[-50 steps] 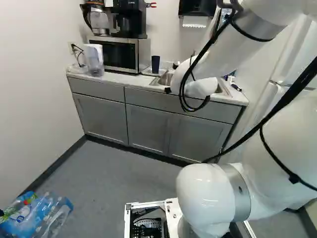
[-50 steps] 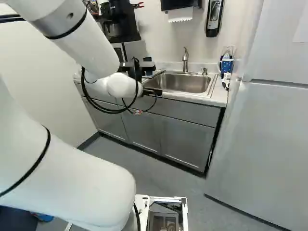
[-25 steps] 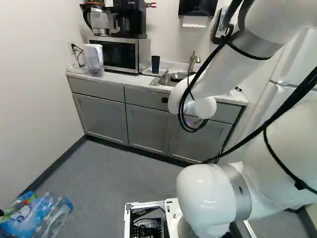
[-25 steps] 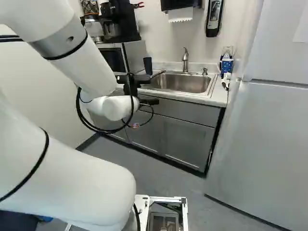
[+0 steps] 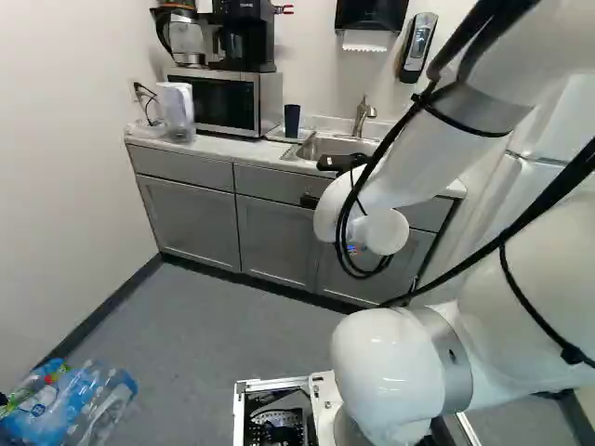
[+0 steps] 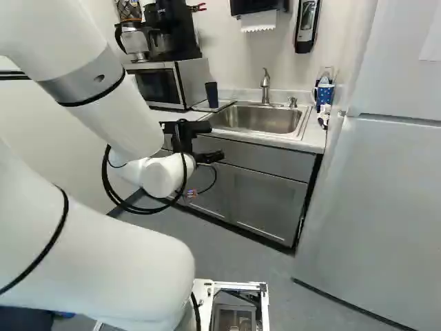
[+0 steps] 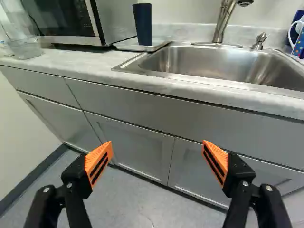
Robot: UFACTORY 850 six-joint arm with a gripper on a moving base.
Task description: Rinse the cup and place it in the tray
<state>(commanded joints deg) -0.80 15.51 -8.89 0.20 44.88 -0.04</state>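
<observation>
on the tabletop (image 7: 85, 61), between microwave (image 7: 114, 19) and sink (image 7: 204, 64), see 1 dark cup (image 7: 143, 26) upright in the tray (image 7: 128, 46), probably put there to drain. holding nothing, with jaws (image 7: 157, 145) wide apart before the cabinets (image 7: 128, 137), likely clear to avoid knocking the cup. looks finished, if already rinsed.

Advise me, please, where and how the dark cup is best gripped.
I'd grip the dark cup at mid-height, coming level from the front of the counter: it stands upright on the tray, tall and slim, with the microwave close on one side.
</observation>
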